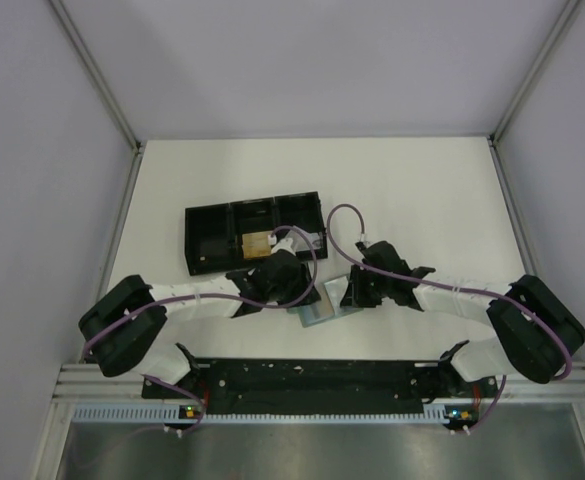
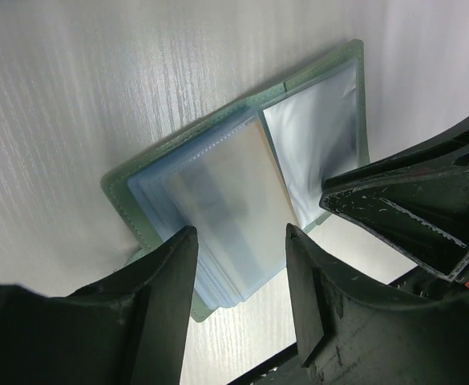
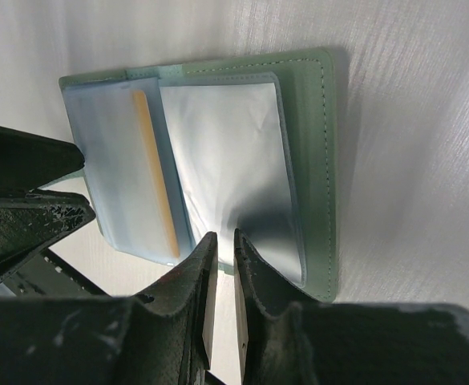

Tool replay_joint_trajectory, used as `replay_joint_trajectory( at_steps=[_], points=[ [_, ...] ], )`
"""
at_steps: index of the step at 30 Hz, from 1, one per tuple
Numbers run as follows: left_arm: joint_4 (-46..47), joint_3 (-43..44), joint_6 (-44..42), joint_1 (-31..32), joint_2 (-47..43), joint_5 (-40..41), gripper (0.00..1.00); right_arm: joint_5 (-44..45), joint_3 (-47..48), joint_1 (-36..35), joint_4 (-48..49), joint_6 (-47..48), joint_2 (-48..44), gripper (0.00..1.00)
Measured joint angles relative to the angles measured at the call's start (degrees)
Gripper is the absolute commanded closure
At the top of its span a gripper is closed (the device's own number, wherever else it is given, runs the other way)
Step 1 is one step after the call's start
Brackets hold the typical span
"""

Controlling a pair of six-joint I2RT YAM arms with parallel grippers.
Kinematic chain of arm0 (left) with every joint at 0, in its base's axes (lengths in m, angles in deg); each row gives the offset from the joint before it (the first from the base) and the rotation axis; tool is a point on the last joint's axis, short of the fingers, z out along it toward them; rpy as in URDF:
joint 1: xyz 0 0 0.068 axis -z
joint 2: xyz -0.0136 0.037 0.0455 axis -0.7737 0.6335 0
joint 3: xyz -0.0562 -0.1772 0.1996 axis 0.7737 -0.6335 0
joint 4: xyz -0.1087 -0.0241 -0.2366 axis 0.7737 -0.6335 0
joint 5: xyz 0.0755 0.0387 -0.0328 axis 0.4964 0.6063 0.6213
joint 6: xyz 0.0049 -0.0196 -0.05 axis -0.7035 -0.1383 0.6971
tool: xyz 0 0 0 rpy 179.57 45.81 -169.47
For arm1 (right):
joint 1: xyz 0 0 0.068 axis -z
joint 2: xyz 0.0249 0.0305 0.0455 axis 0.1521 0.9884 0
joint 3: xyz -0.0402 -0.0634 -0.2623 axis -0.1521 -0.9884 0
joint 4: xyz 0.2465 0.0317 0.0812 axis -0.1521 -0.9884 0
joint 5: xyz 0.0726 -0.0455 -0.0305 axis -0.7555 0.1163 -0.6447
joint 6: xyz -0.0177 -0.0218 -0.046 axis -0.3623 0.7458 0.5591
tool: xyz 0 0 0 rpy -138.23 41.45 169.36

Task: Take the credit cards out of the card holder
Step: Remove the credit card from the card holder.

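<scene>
The card holder lies open on the table, pale green with clear sleeves; it also shows in the right wrist view and in the top view. A tan-orange credit card sits in the left panel's sleeves, and its edge shows in the left wrist view. The right panel's sleeve looks silvery. My left gripper is open, its fingers either side of the left sleeve stack. My right gripper is almost shut, its tips at the near edge of the right panel. Another tan card lies in the black tray.
A long black three-compartment tray stands just behind the left gripper. The right gripper is close beside it, and its dark body shows in the left wrist view. The black base rail runs along the near edge.
</scene>
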Motion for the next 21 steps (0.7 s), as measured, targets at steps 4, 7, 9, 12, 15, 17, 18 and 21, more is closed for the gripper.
replay_joint_trajectory(
  at_steps=[4,7,9,12,15,17,18,21],
  points=[
    [-0.1,-0.3,0.5,0.0,0.0,0.0,0.41,0.0,0.0,0.0,0.0,0.0,0.0,0.86],
    [-0.1,-0.3,0.7,0.0,0.0,0.0,0.39,-0.2,0.0,0.0,0.0,0.0,0.0,0.86],
    [0.0,-0.3,0.7,0.0,0.3,0.0,0.39,-0.2,0.0,0.0,0.0,0.0,0.0,0.86],
    [0.2,-0.3,1.0,0.0,0.6,0.0,0.39,-0.3,0.0,0.0,0.0,0.0,0.0,0.86],
    [0.5,-0.3,1.4,0.0,0.8,-0.1,0.39,-0.6,0.0,0.0,0.0,0.0,0.0,0.86],
    [0.7,-0.3,1.7,0.0,0.9,-0.1,0.39,-1.0,0.0,0.0,0.0,0.0,0.2,0.86],
    [0.8,-0.3,1.9,0.0,0.9,-0.2,0.39,-1.1,0.0,0.0,0.0,0.0,0.2,0.86],
    [1.1,-0.3,2.1,0.0,0.9,-0.3,0.42,-1.6,0.0,0.0,0.0,0.1,0.2,0.86]
  ],
)
